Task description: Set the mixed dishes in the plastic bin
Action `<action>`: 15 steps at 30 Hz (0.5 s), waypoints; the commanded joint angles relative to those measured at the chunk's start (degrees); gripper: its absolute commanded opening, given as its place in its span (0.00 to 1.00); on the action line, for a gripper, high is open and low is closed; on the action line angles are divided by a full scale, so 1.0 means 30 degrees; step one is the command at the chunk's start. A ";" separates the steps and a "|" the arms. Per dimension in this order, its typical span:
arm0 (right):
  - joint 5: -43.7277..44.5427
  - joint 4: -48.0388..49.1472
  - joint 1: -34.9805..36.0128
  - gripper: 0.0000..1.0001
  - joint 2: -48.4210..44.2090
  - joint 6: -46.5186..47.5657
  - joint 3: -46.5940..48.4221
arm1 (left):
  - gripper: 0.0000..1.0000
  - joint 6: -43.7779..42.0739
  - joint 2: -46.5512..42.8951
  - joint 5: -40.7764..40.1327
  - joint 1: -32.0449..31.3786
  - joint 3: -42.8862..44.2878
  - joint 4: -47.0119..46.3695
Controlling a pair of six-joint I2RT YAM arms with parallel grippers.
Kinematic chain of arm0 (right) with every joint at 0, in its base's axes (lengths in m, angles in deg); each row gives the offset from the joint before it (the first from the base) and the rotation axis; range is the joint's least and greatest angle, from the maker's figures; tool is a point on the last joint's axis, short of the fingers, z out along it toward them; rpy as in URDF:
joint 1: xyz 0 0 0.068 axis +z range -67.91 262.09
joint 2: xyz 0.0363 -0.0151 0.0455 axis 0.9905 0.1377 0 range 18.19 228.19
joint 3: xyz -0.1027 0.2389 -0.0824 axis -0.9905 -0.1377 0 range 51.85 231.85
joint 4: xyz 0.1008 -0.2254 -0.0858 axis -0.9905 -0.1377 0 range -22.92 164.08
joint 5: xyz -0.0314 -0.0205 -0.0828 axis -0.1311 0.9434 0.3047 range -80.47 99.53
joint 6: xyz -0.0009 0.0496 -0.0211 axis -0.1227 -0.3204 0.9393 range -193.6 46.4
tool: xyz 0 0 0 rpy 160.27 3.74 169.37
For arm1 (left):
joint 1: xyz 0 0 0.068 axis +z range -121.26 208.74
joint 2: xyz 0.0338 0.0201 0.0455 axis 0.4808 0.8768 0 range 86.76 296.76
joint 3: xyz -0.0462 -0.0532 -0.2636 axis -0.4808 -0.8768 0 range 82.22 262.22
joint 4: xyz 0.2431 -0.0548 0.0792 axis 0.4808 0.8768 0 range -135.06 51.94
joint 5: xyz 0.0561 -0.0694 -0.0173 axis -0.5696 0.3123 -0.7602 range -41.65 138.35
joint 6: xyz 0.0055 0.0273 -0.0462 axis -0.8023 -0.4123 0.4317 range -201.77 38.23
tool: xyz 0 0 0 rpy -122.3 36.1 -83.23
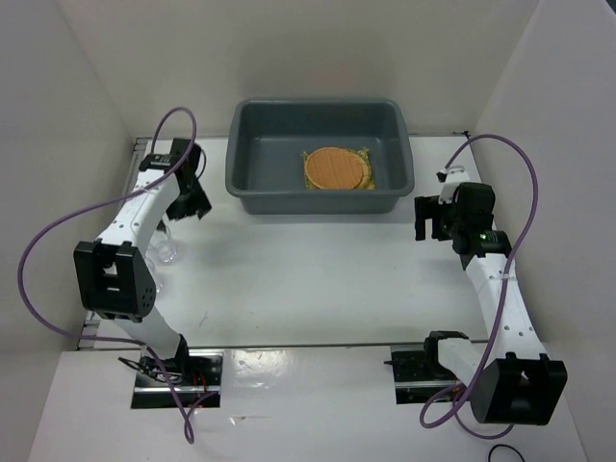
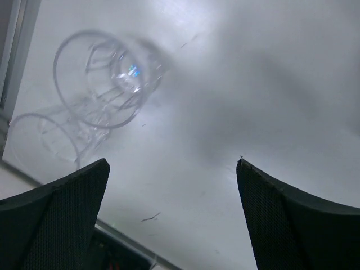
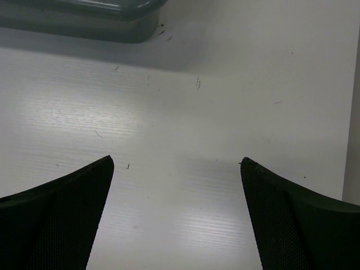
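The grey-blue plastic bin [image 1: 252,173] stands at the back centre. In it a round orange-brown disc [image 1: 334,168] lies on the yellow woven mat [image 1: 367,173]. I cannot make out a separate tan disc. Two clear glass cups lie side by side on the table at the left [image 1: 166,252]; in the left wrist view one [image 2: 107,79] is ahead and to the left, the other [image 2: 48,138] beside it. My left gripper [image 1: 195,207] [image 2: 171,169] is open and empty, short of the cups. My right gripper [image 1: 422,219] [image 3: 175,163] is open and empty over bare table right of the bin.
White walls close in the table on the left, back and right. A corner of the bin [image 3: 84,17] shows at the top left of the right wrist view. A metal rail [image 1: 144,144] runs along the table's left edge beside the cups.
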 commanded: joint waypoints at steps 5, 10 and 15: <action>-0.0108 0.1253 0.0378 0.98 -0.0480 -0.0162 -0.0339 | 1.00 0.0017 -0.2456 0.0681 0.2210 -0.4530 -0.1369; -0.0108 0.1253 0.0378 0.98 -0.0480 -0.0162 -0.0339 | 1.00 -0.1448 -0.2663 0.1503 0.3646 -0.6347 -0.3358; -0.0108 0.1253 0.0378 0.98 -0.0480 -0.0162 -0.0339 | 1.00 -0.2532 -0.2284 0.2499 0.4407 -0.7404 -0.4998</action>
